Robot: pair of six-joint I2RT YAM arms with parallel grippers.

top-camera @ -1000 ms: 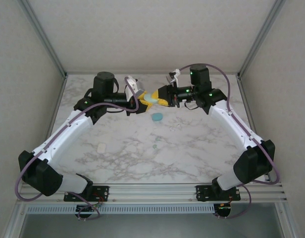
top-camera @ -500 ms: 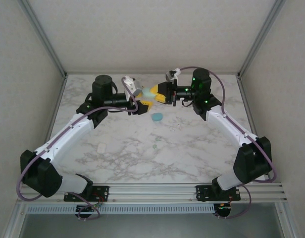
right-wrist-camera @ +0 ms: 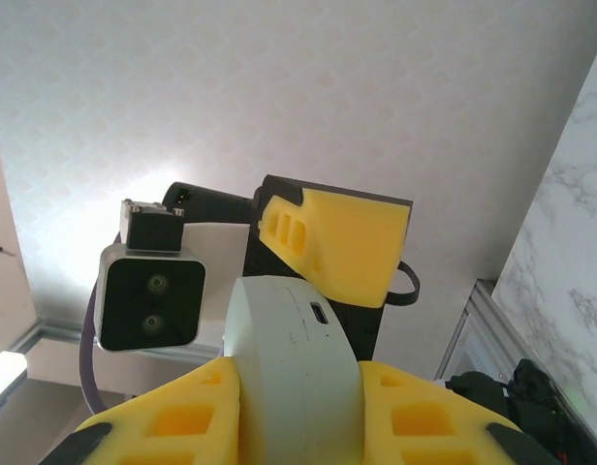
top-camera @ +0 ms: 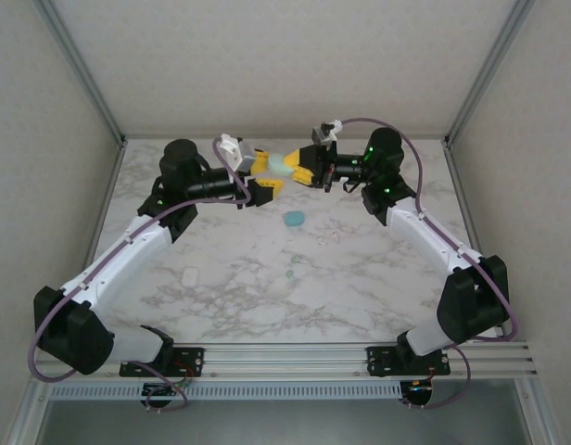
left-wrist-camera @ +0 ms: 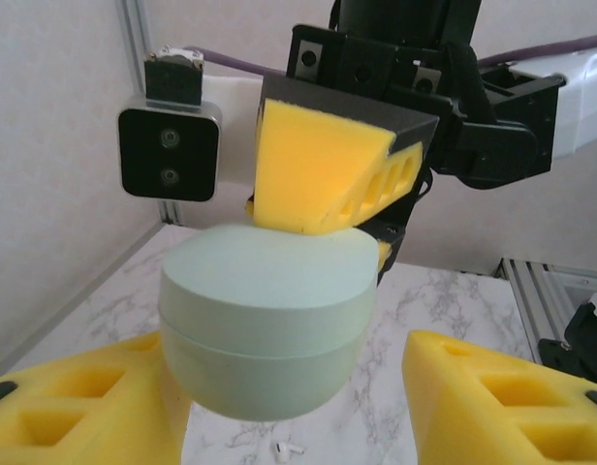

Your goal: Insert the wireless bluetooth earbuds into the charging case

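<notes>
- Above the far middle of the marble table (top-camera: 221, 306), the two arms met tip to tip. The left gripper (top-camera: 270, 173) reached in from the left and the right gripper (top-camera: 295, 168) from the right.
- Between them, lifted off the table, was the charging case (top-camera: 282, 165), a pale mint rounded box with its lid closed.
- The right gripper was clamped on the charging case. In the right wrist view the case (right-wrist-camera: 294, 358) sat tight between that gripper's two yellow fingers (right-wrist-camera: 172, 426), with a small slot showing on its side.
- In the left wrist view, one yellow finger (left-wrist-camera: 323, 179) of the right gripper pressed on the flat top of the case (left-wrist-camera: 265, 320). The other finger was mostly hidden behind it.
- The left gripper's jaws stood about half apart, one on each side of the case. The left finger was very close to the case wall, and I could not tell if it touched. The right finger had a clear gap to the case. This gripper had hold of nothing.
- Tiny white earbuds (top-camera: 328, 238) lay on the table, nearer than the grippers and a little to the right, well apart from the case.
- One tiny teal earbud (top-camera: 289, 274) lay nearer again, close to the middle of the table.
- A teal rounded piece (top-camera: 293, 219) lay on the table between the raised case and the white earbuds.
- A small white object (top-camera: 190, 275) lay alone on the left part of the table.
</notes>
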